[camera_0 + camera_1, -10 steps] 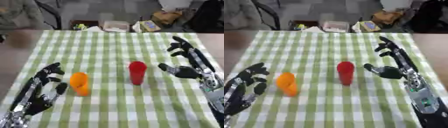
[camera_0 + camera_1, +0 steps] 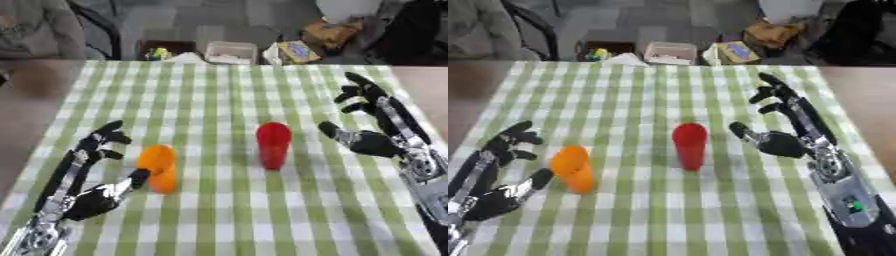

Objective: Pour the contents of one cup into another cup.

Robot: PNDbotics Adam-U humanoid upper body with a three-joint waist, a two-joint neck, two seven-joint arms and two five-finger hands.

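No writing can be read on either cup. The red cup [image 2: 273, 145] stands mid-table on the green checked cloth [image 2: 219, 100], plain and tall. The orange cup [image 2: 159, 167] stands by the left hand [image 2: 92, 197], fingers spread wide. The right hand [image 2: 372, 140] is wide open beside the red cup, not touching
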